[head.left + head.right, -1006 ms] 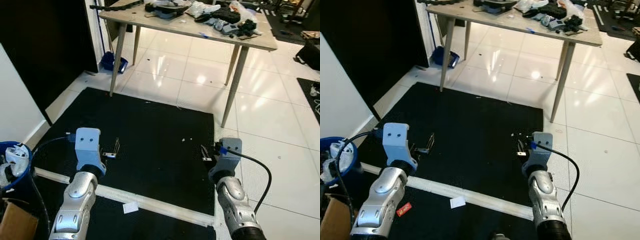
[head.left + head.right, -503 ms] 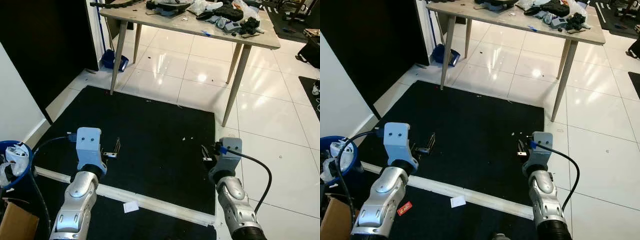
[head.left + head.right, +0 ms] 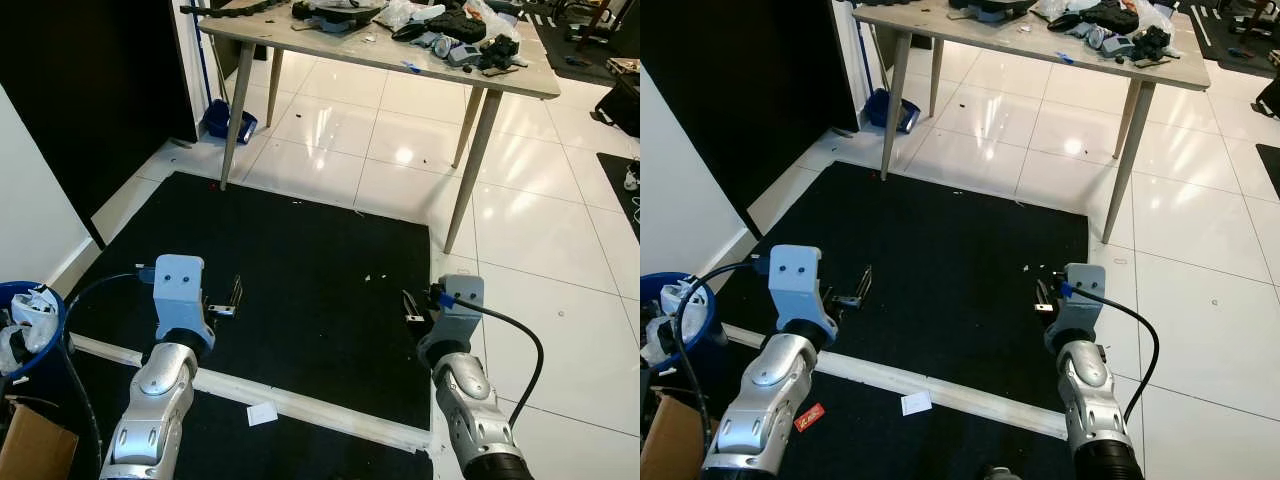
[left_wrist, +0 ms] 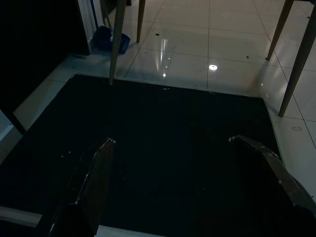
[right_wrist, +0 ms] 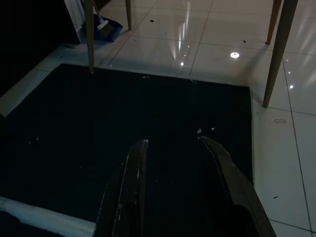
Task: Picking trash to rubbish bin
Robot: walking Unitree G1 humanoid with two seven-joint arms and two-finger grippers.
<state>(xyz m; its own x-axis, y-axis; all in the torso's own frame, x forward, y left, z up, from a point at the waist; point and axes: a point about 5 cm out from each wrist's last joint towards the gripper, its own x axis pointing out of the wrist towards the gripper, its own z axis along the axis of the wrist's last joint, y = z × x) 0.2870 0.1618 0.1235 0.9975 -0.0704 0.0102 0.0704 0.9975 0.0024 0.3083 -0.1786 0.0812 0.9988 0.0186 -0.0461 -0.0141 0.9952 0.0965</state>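
Looking at the blue rubbish bin, it's well off to the outer side of my left gripper, already stuffed with white trash. Left gripper's fingers are spread wide over the black mat; right gripper sits narrow, holding nothing. Small white scrap lies behind the left gripper, past the white strip.

A white tiled floor carries a black mat, its near edge crossed by a white strip. A white paper scrap and a red wrapper lie near that strip. Far off stands a worktop strewn with dark clutter. A blue dustpan rests beside its left legs.
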